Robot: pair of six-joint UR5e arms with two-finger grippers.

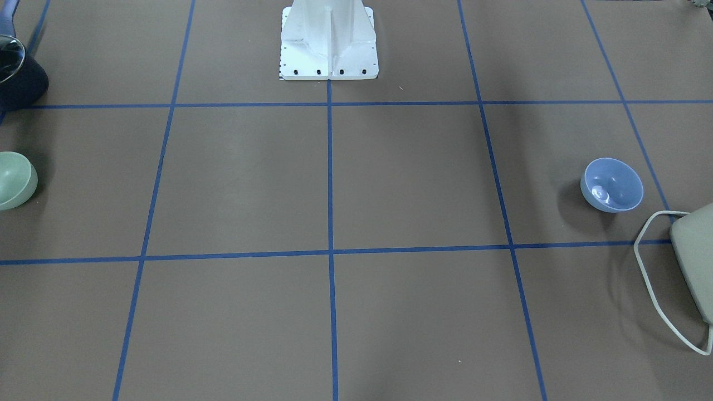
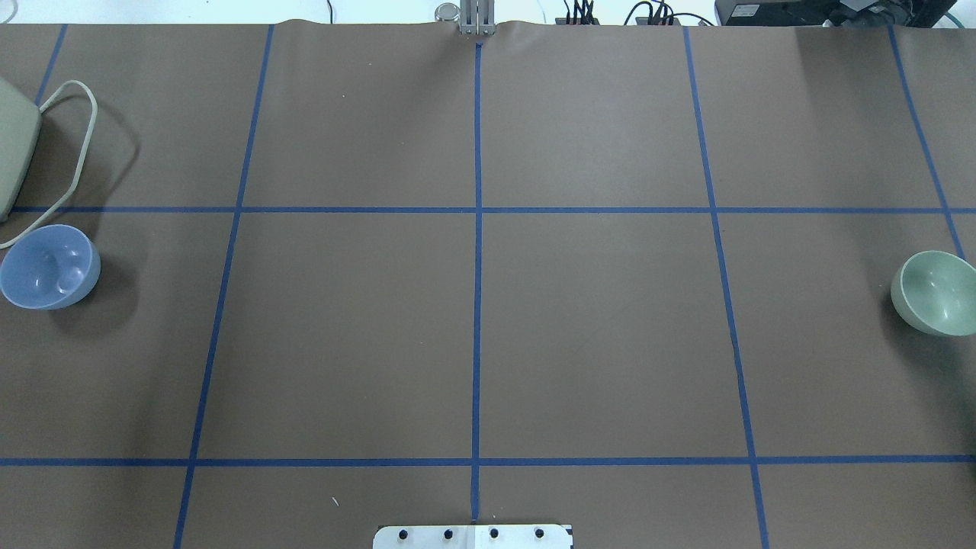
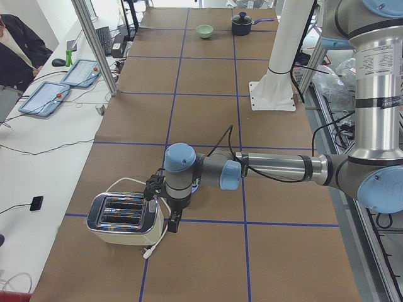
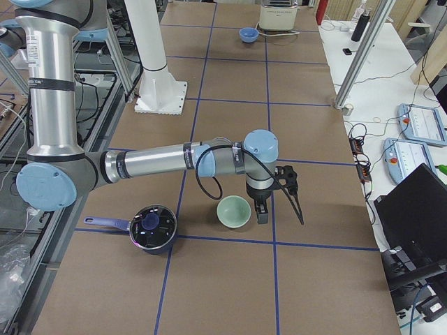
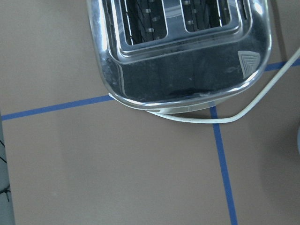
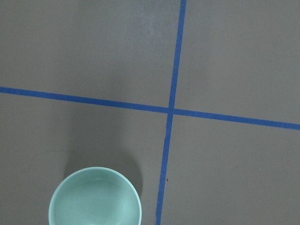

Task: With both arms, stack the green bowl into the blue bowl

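Sitting well apart, the green bowl (image 4: 233,211) and the blue bowl (image 1: 611,185) lay at opposite ends of the table (image 2: 595,343).
The right gripper (image 4: 262,213) hung just beside the green bowl, the left gripper (image 3: 172,221) by a toaster (image 3: 124,218); both were wide open.

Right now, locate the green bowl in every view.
Front-facing: green bowl, left edge, cut off.
Overhead: right edge.
Exterior left: far end, top.
Exterior right: lower centre.
Left wrist: not in it.
Right wrist: bottom left.
Landmark: dark lidded pot beside it (front, side views).
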